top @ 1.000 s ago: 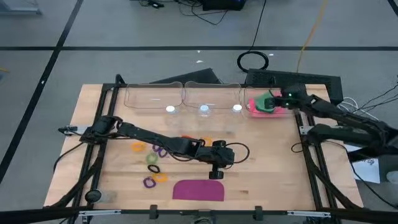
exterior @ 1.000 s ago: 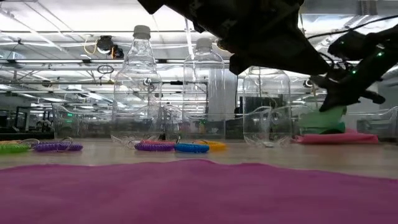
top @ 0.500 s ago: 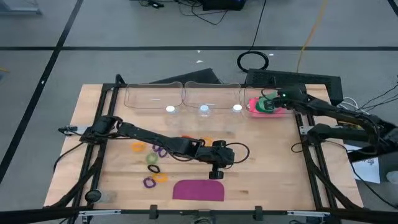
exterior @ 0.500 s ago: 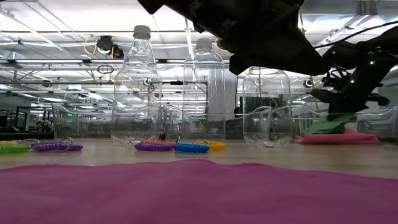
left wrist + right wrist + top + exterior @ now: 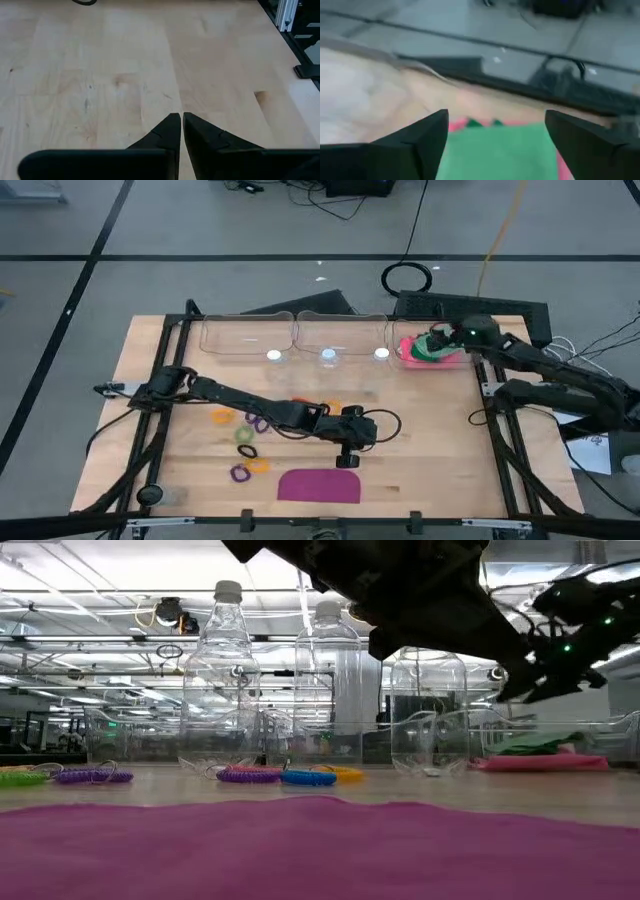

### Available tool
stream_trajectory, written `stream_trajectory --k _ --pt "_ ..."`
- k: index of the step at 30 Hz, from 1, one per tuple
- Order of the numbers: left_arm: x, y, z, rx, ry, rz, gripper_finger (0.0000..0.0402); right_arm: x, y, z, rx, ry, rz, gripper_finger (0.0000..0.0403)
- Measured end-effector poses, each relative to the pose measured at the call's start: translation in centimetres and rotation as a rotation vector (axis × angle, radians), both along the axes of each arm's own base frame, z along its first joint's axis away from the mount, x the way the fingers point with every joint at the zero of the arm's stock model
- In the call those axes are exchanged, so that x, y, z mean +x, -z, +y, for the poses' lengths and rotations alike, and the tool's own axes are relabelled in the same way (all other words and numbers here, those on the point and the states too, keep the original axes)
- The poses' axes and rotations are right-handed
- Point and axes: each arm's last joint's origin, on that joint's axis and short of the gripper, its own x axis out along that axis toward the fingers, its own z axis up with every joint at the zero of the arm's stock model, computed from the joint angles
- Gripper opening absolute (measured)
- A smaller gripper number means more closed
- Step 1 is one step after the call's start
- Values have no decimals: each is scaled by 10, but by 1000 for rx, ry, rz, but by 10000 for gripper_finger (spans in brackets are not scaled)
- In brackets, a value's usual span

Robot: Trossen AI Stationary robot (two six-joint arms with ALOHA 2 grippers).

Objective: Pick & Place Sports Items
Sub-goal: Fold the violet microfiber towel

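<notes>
Wooden surface (image 5: 430,440), black frame round it. Purple piece (image 5: 319,485): flat, soft, rectangular w/ rounded top edge, lying at near edge, centre; in low view it fills the foreground as a magenta sheet. Pink rectangle (image 5: 447,361): flat, at far right corner, just beside the row of bottles. Green piece (image 5: 428,349): soft, crumpled, lying on top of pink rectangle, a darker green fold showing at its edge; in right wrist view it reads as a flat bright green sheet w/ pink showing at both sides. Elastic rings (image 5: 244,442): small coils, scattered left of centre, in orange, purple, green; more by the left arm, partly hidden; low view shows purple, blue, orange coils in a cluster (image 5: 282,776) and green plus purple at far left. Three clear plastic bottles (image 5: 295,337) standing in a row along far edge, caps on top. Right tool (image 5: 440,340): above green piece, fingers spread wide, released, nothing between them; apart from the cloth in low view. Left tool (image 5: 348,459): mid-surface, just above purple piece, fingers clenched tip to tip on nothing, bare wood ahead of it.
</notes>
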Motion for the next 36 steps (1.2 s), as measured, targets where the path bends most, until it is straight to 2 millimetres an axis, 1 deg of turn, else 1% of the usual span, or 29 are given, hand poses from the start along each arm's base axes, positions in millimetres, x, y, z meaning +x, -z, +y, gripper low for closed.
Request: stream_trajectory --k 3,6,10,14,17,19,22,24,25,27,29,32,36 --pt "0 0 0 0 0 1 21 2 -13 12 -67 -128 -56 263" --pt "-1 1 0 11 7 10 21 5 -22 27 -98 -297 -121 259" --pt "-5 6 1 79 55 61 21 16 -27 52 -40 -526 -236 239" --pt "-10 11 2 107 70 131 21 34 -30 86 4 -775 -298 200" --pt "-15 14 0 120 77 185 21 47 -36 119 -34 -986 -343 159" --pt "-19 16 -4 133 92 223 21 53 -40 141 -86 -1095 -383 125" --pt "-29 19 -16 157 122 287 20 56 -44 175 -185 -1230 -416 66" --pt "-38 15 -26 176 132 310 13 55 -45 195 -238 -1309 -421 20" --pt "-43 11 -32 179 132 319 7 54 -45 204 -259 -1338 -423 3" --pt "-53 5 -42 167 127 345 1 52 -43 220 -281 -1380 -429 4" --pt "-63 5 -51 143 132 412 6 51 -42 234 -284 -1399 -440 13" --pt "-76 12 -69 113 156 501 2 51 -38 252 -302 -1420 -450 4" --pt "-86 23 -98 82 217 517 4 55 -30 270 -305 -1462 -454 4"
